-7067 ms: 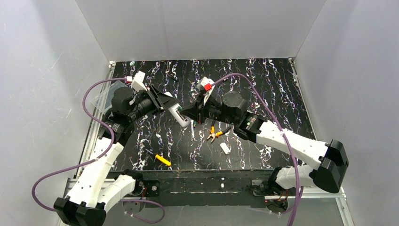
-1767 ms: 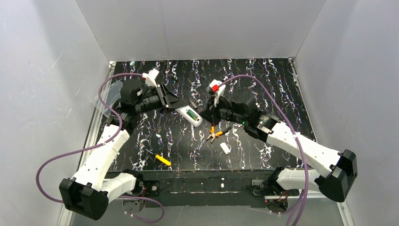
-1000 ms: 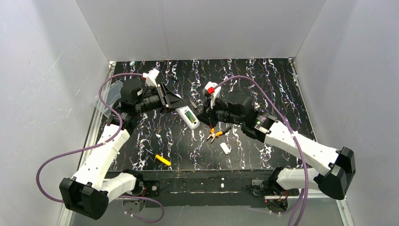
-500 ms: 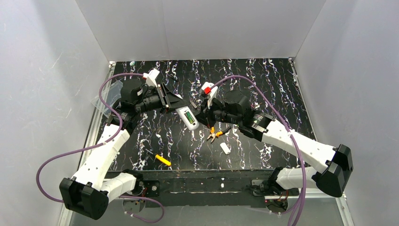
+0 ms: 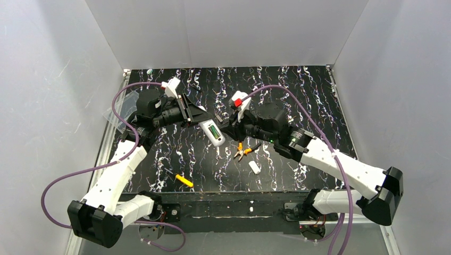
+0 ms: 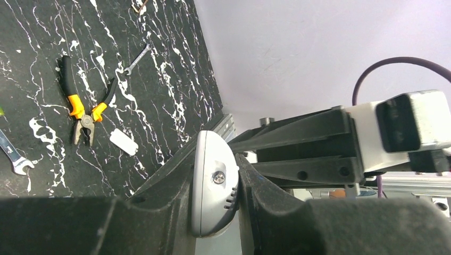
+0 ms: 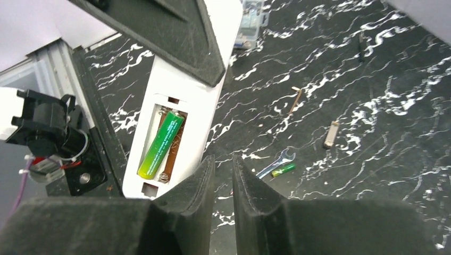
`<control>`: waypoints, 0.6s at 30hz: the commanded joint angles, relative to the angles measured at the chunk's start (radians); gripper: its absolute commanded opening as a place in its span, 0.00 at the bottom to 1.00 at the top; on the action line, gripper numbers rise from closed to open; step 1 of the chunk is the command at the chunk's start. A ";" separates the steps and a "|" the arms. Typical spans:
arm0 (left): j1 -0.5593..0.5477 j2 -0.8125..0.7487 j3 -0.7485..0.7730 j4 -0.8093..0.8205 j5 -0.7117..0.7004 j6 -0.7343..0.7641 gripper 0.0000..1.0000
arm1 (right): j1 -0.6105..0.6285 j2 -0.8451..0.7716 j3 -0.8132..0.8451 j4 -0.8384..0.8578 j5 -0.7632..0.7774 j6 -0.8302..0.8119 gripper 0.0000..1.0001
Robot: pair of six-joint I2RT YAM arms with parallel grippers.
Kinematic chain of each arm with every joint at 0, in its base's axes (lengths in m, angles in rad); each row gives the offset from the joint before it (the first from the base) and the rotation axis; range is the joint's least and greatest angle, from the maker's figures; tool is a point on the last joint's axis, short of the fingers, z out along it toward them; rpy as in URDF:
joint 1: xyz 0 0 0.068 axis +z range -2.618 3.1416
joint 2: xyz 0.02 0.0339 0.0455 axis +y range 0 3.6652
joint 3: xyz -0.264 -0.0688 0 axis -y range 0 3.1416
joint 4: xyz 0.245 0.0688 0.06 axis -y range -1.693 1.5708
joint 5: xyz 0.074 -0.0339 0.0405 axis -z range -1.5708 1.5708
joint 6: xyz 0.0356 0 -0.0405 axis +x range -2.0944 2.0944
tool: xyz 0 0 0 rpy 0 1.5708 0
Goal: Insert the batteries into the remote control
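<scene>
My left gripper (image 5: 202, 119) is shut on the remote control (image 5: 212, 132) and holds it above the table with its back up and the battery bay uncovered. In the left wrist view the remote's rounded end (image 6: 213, 191) is clamped between the fingers. One of the batteries (image 7: 160, 144), green, lies in the left slot of the bay; the slot beside it shows a bare spring. Another green battery (image 7: 283, 169) lies on the table by a small spanner (image 7: 274, 163). My right gripper (image 7: 222, 164) hovers just beside the remote's lower end, its jaws slightly open with nothing between them.
Orange-handled pliers (image 5: 242, 150) and a small white cover piece (image 5: 255, 167) lie on the black marbled table under the right arm. A yellow-handled tool (image 5: 184, 180) lies near the front edge. A grey metal bit (image 7: 331, 134) sits further right.
The right gripper's jaws have parted a little and it has drawn back slightly from the remote. The left gripper holds the remote still.
</scene>
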 commanded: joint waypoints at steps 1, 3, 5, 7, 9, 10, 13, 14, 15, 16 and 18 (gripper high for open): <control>-0.004 -0.024 -0.003 0.010 0.045 0.058 0.00 | 0.005 -0.068 0.034 0.035 0.128 -0.025 0.28; -0.003 -0.026 -0.004 -0.015 0.044 0.081 0.00 | 0.005 -0.079 0.041 0.028 0.149 -0.014 0.30; -0.003 -0.027 -0.006 -0.032 0.039 0.095 0.00 | 0.005 -0.082 0.067 0.001 0.170 0.026 0.34; -0.004 -0.026 -0.009 -0.040 0.035 0.102 0.00 | 0.004 -0.066 0.112 -0.056 0.180 0.077 0.35; -0.004 -0.025 -0.011 -0.048 0.030 0.109 0.00 | 0.004 -0.043 0.158 -0.113 0.155 0.123 0.35; -0.004 -0.026 -0.011 -0.055 0.025 0.113 0.00 | 0.004 -0.029 0.176 -0.134 0.133 0.149 0.35; -0.004 -0.024 -0.007 -0.076 0.012 0.126 0.00 | 0.013 0.001 0.216 -0.167 0.105 0.219 0.35; -0.004 -0.022 -0.003 -0.089 0.008 0.137 0.00 | 0.019 0.006 0.222 -0.169 0.105 0.237 0.35; -0.003 -0.022 0.002 -0.108 0.001 0.146 0.00 | 0.030 0.011 0.227 -0.173 0.110 0.250 0.36; -0.004 -0.022 0.005 -0.123 -0.007 0.154 0.00 | 0.038 0.017 0.235 -0.181 0.118 0.263 0.36; -0.005 -0.021 0.011 -0.143 -0.019 0.163 0.00 | 0.054 0.034 0.256 -0.207 0.132 0.287 0.37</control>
